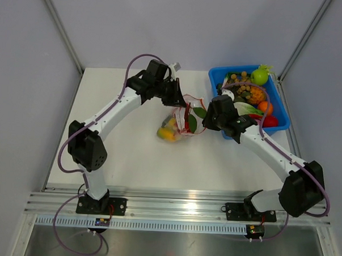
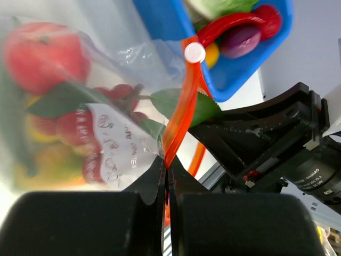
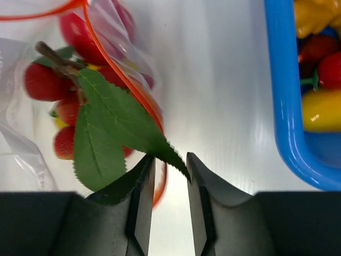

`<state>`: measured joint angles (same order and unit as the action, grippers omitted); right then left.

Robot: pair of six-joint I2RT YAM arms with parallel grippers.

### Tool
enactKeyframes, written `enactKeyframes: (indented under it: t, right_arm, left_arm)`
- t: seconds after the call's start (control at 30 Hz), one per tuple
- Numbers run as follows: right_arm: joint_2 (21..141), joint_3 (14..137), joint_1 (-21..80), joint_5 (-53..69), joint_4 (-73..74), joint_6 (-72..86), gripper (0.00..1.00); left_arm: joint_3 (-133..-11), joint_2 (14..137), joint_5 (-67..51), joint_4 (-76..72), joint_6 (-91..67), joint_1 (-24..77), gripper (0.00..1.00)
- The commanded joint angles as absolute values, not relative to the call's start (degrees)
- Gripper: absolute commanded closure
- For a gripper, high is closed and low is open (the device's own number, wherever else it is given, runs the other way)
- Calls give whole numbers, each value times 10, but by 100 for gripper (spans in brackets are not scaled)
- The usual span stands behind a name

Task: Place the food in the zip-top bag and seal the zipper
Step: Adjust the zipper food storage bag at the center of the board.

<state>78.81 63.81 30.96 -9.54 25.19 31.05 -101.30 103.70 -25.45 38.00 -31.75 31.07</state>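
Observation:
The clear zip-top bag (image 1: 175, 126) lies mid-table and holds red, yellow and orange food with green leaves (image 2: 64, 122). My left gripper (image 1: 178, 97) is shut on the bag's red-orange zipper strip (image 2: 178, 114), right at its fingertips (image 2: 168, 172). A white slider (image 2: 194, 52) sits further along the strip. My right gripper (image 1: 207, 119) is at the bag's right side. Its jaws (image 3: 169, 166) stand a little apart. A green leaf (image 3: 109, 125) and the zipper strip (image 3: 160, 184) cross the gap. Red berries (image 3: 40, 82) show inside the bag.
A blue bin (image 1: 277, 107) with several more plastic fruits and vegetables stands at the back right, close behind my right gripper. Its rim also shows in the right wrist view (image 3: 285, 106) and the left wrist view (image 2: 242, 80). Grey walls enclose the table.

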Motion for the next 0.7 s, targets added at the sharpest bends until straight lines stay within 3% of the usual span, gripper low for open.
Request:
enactKeyframes:
  t: [0.0, 0.07, 0.67]
  right_arm:
    - [759, 630, 308, -109, 236, 319, 61]
    - [749, 630, 309, -117, 247, 325, 58]
    - [737, 557, 308, -125, 226, 366, 56]
  left_arm:
    - [-1009, 1027, -256, 347, -312, 313, 100]
    - [-1013, 1023, -255, 348, -311, 313, 100]
    - [-1009, 1010, -267, 343, -317, 314, 100]
